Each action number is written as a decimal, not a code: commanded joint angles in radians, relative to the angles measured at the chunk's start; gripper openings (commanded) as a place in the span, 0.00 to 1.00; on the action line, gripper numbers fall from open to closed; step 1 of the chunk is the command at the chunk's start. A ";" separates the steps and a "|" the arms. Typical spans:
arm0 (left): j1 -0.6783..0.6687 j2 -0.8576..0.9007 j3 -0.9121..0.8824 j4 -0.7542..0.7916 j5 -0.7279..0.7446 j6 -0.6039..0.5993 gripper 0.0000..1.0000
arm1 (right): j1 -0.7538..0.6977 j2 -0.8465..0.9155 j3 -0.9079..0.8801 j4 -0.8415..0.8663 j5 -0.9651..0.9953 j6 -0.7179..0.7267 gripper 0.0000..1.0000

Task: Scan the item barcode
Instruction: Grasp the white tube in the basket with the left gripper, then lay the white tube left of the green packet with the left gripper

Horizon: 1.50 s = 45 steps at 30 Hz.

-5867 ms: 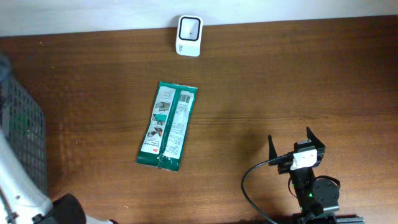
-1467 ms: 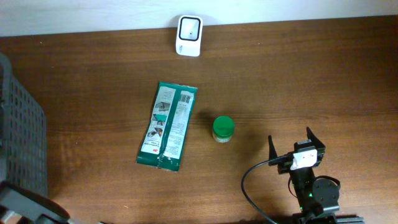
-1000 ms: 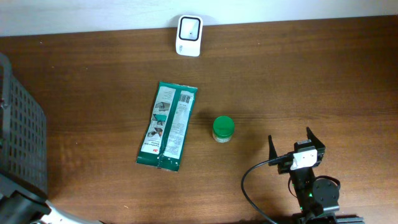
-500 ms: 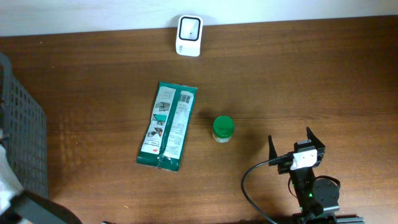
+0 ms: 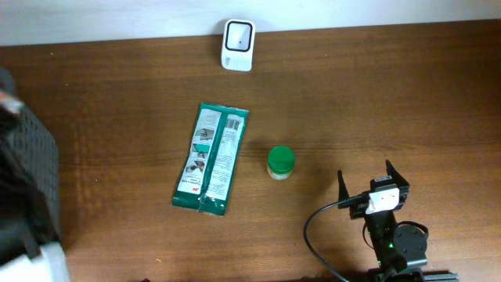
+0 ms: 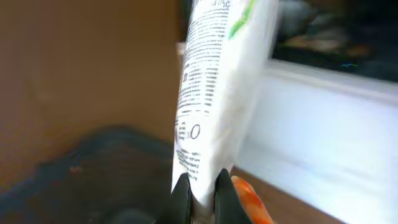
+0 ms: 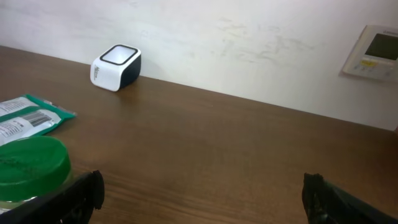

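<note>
My left gripper (image 6: 202, 186) is shut on the bottom end of a white item (image 6: 217, 87) with black print, which stands up between the two dark fingers. No barcode shows on its visible face. The white barcode scanner (image 5: 237, 45) sits at the table's far edge, also visible as the scanner (image 7: 116, 66) in the right wrist view. My right gripper (image 5: 374, 182) rests open near the front right, with nothing between its fingers (image 7: 87, 190). In the overhead view the left arm is only a dark blur at the left edge.
A green and white packet (image 5: 210, 159) lies flat mid-table, with a green-lidded jar (image 5: 280, 162) just to its right. A dark mesh basket (image 5: 31, 180) fills the left edge. Something orange (image 6: 249, 198) lies beside the left fingers. A wall panel (image 7: 372, 53) hangs at the back right.
The dark blur of the left arm has shifted over the basket at the left edge. The jar, absent in the oldest frame, stands unmoved since. The right arm has stayed still.
</note>
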 commanded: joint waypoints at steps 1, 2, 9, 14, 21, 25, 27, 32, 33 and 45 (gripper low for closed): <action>-0.250 -0.056 0.022 -0.185 0.038 -0.088 0.00 | -0.005 -0.007 -0.005 -0.003 0.002 0.004 0.98; -0.314 -0.045 0.022 -0.275 0.039 -0.108 0.00 | -0.005 -0.007 -0.005 -0.003 0.002 0.004 0.98; -0.607 0.363 -0.036 -0.643 0.055 -0.183 0.00 | -0.005 -0.007 -0.005 -0.003 0.002 0.004 0.98; -0.607 0.624 -0.041 -0.616 0.050 -0.195 0.00 | -0.005 -0.007 -0.005 -0.004 0.002 0.004 0.98; -0.608 0.724 -0.041 -0.555 0.029 -0.194 0.41 | -0.005 -0.007 -0.005 -0.003 0.002 0.004 0.98; -0.608 0.722 -0.020 -0.564 0.029 -0.190 0.54 | -0.005 -0.007 -0.005 -0.003 0.002 0.004 0.98; -0.608 0.695 0.079 -0.618 0.029 -0.188 0.54 | -0.005 -0.007 -0.005 -0.003 0.002 0.004 0.98; -0.601 0.532 0.293 -0.662 0.028 -0.140 0.63 | -0.005 -0.007 -0.005 -0.003 0.002 0.004 0.98; -0.593 0.503 0.325 -0.665 0.028 -0.137 0.66 | -0.005 -0.007 -0.005 -0.003 0.002 0.004 0.98; 0.166 0.285 0.456 -0.753 0.028 -0.303 0.66 | -0.005 -0.007 -0.005 -0.004 0.002 0.004 0.98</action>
